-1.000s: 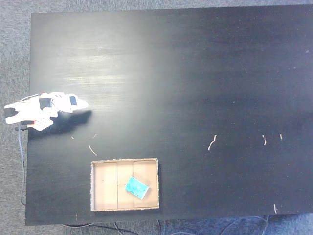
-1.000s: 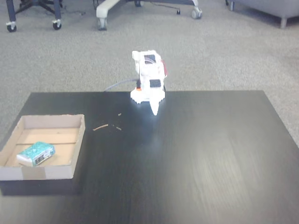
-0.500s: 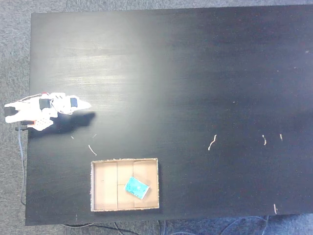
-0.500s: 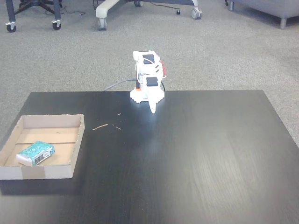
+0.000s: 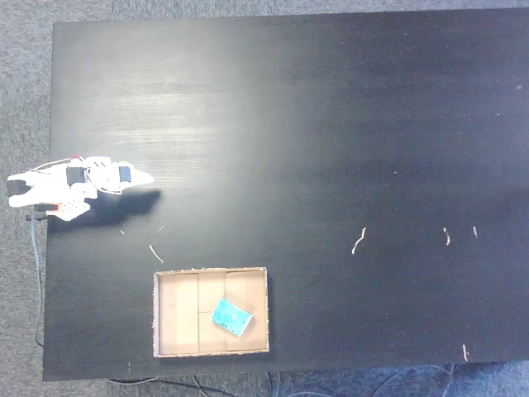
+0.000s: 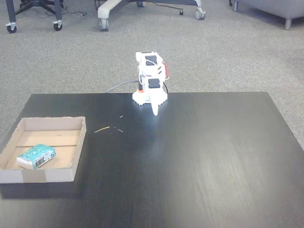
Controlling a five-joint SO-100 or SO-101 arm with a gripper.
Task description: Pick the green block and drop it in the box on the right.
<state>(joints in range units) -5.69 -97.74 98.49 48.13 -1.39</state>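
Since the green block (image 5: pixel 231 318) already lay inside the cardboard box (image 5: pixel 169 308), you had no reach left to plan: from the gripper (image 5: pixel 142 177), folded at the table's edge, it sat at about five o'clock, well apart. Its fingers looked pressed together, gripping nothing. The teal block (image 6: pixel 36 156) rested flat, skewed to the box walls.

Teal green block (image 5: pixel 231 318), tan box (image 5: pixel 176 313), black table (image 5: pixel 331 124), white arm (image 6: pixel 151 85).
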